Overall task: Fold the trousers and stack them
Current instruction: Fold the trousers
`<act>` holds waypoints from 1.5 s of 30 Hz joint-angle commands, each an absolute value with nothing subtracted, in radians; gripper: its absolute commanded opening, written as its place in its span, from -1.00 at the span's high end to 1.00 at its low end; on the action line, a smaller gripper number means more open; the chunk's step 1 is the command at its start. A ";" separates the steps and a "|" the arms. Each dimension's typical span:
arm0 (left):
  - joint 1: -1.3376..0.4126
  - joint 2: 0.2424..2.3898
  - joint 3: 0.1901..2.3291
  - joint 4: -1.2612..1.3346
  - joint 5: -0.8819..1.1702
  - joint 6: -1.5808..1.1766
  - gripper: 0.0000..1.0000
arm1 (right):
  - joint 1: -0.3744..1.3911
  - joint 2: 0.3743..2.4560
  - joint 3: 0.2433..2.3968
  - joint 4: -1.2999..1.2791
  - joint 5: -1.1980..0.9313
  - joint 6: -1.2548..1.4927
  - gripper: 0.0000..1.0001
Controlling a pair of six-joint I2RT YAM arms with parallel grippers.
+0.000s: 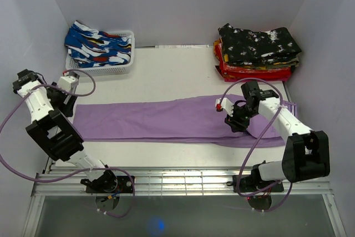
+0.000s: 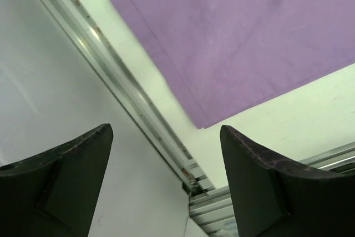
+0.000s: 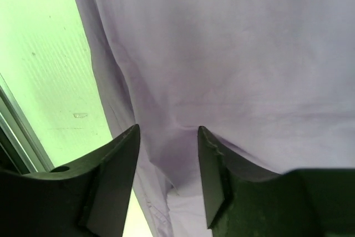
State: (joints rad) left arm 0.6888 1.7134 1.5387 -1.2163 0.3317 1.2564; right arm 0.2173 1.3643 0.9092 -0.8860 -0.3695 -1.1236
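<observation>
Purple trousers [image 1: 166, 119] lie flat and lengthwise across the table, folded in half along their length. My left gripper [image 1: 65, 104] is open and empty, hanging by the trousers' left end; in the left wrist view [image 2: 166, 137] a corner of the purple cloth [image 2: 249, 43] lies ahead of the fingers. My right gripper [image 1: 234, 121] is low above the right part of the trousers. In the right wrist view [image 3: 168, 137] its jaws are open with a small ridge of purple cloth [image 3: 222, 54] between them, not clamped.
A stack of folded trousers [image 1: 258, 51], black patterned on top and red below, sits at the back right. A white basket [image 1: 100, 54] holds blue patterned clothes at the back left. The table's metal side rail [image 2: 127, 92] runs under my left gripper.
</observation>
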 commanded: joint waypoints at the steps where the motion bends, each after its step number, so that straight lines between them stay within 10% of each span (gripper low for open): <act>1: 0.669 1.687 1.511 -1.284 0.463 1.194 -0.64 | 0.218 1.362 0.969 -0.948 -0.433 -1.079 0.01; 20: 0.503 1.741 1.064 -0.813 0.172 0.864 -0.22 | 0.411 1.628 0.960 -0.666 -0.353 -0.815 0.15; 26: 0.511 1.792 1.215 -0.851 0.155 0.905 -0.30 | 0.408 1.528 1.052 -0.751 -0.393 -0.805 -0.26; 32: 0.399 1.666 1.298 -0.992 0.437 0.920 -0.70 | 0.207 1.316 1.069 -0.926 -0.385 -0.923 -0.50; 45: 0.083 1.601 1.011 -0.836 0.462 0.667 -0.67 | -0.460 1.343 1.011 -1.023 -0.140 -1.661 -0.29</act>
